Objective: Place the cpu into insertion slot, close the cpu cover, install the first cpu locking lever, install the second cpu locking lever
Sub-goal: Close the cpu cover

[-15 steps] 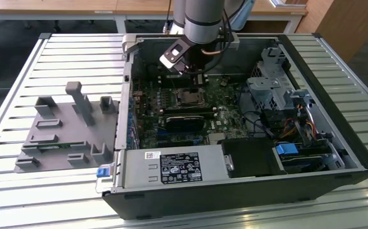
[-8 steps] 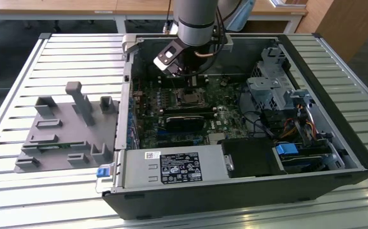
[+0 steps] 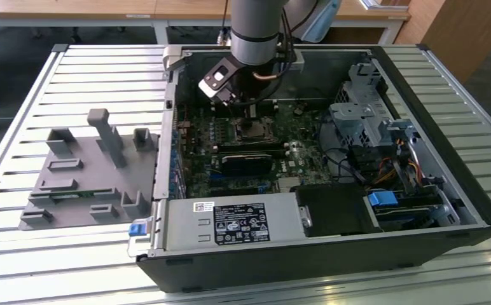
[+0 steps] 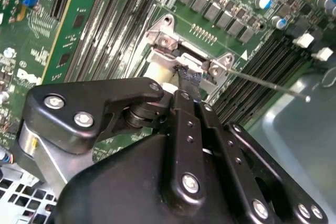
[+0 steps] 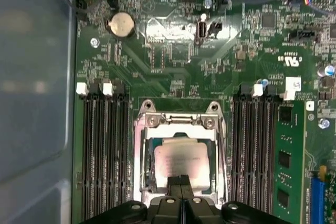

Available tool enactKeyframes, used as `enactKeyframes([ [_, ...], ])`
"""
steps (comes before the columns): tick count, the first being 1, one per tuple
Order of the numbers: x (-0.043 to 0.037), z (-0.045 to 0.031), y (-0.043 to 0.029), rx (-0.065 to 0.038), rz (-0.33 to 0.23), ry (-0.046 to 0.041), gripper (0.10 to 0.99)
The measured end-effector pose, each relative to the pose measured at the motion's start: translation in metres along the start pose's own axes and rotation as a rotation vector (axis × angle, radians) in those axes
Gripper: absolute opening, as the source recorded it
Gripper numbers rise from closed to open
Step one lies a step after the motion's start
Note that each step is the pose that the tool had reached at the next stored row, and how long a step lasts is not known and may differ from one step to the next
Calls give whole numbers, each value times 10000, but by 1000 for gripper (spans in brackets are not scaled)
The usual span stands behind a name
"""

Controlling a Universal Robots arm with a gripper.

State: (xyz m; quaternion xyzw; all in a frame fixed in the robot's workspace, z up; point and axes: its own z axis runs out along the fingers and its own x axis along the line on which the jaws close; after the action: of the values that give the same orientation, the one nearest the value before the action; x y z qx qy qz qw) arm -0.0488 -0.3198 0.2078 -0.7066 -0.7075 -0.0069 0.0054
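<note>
Cover-closing step, by my reading. Gripper (image 5: 181, 180) fingers pressed together, holding nothing, tips at the cpu cover (image 5: 178, 121), which looks down. Cpu (image 5: 181, 156) sits in the insertion slot (image 3: 252, 131). Locking lever (image 4: 268, 83) stands free; latching calls for catching that thin rod squarely. Computer case (image 3: 313, 264) lies on a slatted metal table (image 3: 101, 70), wooden desks (image 3: 101, 7) far behind.

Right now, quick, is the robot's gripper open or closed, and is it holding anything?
Gripper: closed, holding nothing, poised over the small flat pale silver-beige square cpu.
</note>
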Motion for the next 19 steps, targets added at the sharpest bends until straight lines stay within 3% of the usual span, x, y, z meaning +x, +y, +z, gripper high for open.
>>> enactKeyframes([
  [11,-3,88,15,5,1,-3,106],
  [16,0,92,106,-1,0,107,106],
  [19,10,69,118,-16,-1,162,106],
])
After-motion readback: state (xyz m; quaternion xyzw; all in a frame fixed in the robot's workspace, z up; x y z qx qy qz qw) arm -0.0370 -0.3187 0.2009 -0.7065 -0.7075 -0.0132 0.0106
